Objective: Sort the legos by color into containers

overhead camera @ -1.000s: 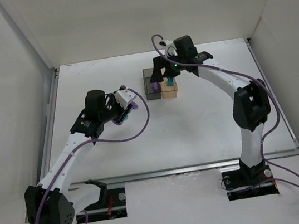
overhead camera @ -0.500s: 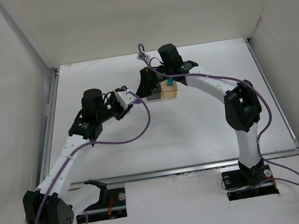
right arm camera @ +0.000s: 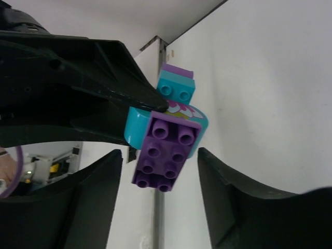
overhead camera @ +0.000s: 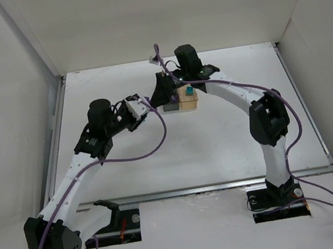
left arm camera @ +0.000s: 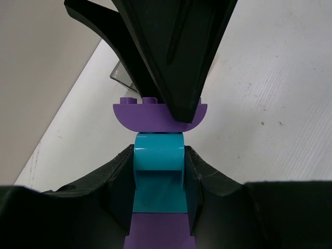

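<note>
My left gripper (left arm camera: 158,150) is shut on a stack of legos: a teal brick (left arm camera: 158,155) sits between its jaws, with a rounded purple piece (left arm camera: 140,116) at the far end. My right gripper (right arm camera: 160,155) stands open around that stack's purple studded brick (right arm camera: 163,153), with a gap on each side. In the top view both grippers, left (overhead camera: 144,111) and right (overhead camera: 163,93), meet just left of the containers. The amber container (overhead camera: 188,103) holds a teal lego (overhead camera: 190,89). The dark grey container (overhead camera: 170,107) is mostly hidden under the right gripper.
White walls enclose the table on the left, back and right. A metal rail (overhead camera: 201,188) runs along the near edge by the arm bases. Purple cables loop from both wrists over the table's middle.
My right gripper swung left from above the containers to the stack held by my left gripper, and its jaws narrowed. The left gripper shifted slightly up and stayed shut on the stack.
</note>
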You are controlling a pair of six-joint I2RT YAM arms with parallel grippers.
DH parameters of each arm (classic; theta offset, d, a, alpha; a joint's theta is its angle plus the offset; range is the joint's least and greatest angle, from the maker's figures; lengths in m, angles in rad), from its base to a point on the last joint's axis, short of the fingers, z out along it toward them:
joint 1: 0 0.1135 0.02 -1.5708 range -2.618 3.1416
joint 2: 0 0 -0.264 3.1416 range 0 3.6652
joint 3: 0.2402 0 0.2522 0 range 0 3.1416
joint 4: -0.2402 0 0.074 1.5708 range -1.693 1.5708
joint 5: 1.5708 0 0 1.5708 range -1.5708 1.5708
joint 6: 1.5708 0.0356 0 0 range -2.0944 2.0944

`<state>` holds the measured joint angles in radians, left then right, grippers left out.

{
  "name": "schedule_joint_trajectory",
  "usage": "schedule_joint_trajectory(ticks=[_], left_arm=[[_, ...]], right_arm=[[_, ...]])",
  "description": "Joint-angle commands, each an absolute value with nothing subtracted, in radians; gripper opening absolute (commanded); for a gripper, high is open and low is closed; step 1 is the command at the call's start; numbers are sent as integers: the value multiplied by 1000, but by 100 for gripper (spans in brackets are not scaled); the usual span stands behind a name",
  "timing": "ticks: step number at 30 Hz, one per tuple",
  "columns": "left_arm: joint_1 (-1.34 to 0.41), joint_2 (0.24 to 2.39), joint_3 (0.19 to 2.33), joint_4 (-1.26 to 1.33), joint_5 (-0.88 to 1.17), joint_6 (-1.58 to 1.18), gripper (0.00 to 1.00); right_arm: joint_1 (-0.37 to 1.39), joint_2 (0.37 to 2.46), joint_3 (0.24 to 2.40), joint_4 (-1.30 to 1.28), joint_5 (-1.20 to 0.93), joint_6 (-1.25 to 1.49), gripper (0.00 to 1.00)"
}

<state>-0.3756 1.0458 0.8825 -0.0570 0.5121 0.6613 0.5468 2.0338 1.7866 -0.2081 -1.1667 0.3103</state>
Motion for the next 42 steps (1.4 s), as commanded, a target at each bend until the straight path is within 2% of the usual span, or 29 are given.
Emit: schedule_joint_trajectory(ticks=[1,4,7,8,10,16,21,28,32,33,35,38,39,40,42], left_arm=[[-374,1037,919,23,506,623,0],[-374,1048,928,23,506,612,0],[-374,1057,928,47,506,603,0],[-374,1057,928,61,506,592,0],[-374,1066,928,61,497,592,0],[-374,1075,905,11,477,592,0],[-374,1075,864,-46,446,552,0],[-374,1085,842,-46,424,543,0],[-374,1085,842,-46,414,552,0],[-374,1094,842,-46,414,552,0],[-374,1094,851,-46,414,552,0],[-374,1103,851,-46,414,552,0],[-374,1103,851,-37,414,552,0],[-374,1103,851,-37,414,552,0],[-374,1103,860,-37,414,552,0]], right_arm=[[565,2040,1847,-161,-1238,298,62],[565,2040,1847,-161,-1238,298,39],[565,2049,1856,-161,-1238,298,31],[565,2049,1856,-161,-1238,298,18],[565,2049,1856,-161,-1212,319,0],[482,2049,1824,-161,-1066,425,0],[365,2026,1752,-161,-731,577,0],[374,2028,1740,-201,-425,601,0],[383,2085,1822,-297,-313,578,0],[393,2115,1845,-349,-304,548,1],[402,2138,1887,-397,-261,519,14],[411,2148,1908,-410,-261,495,42],[411,2148,1908,-410,-270,495,61],[411,2148,1908,-419,-270,495,71],[411,2148,1908,-428,-284,486,86]])
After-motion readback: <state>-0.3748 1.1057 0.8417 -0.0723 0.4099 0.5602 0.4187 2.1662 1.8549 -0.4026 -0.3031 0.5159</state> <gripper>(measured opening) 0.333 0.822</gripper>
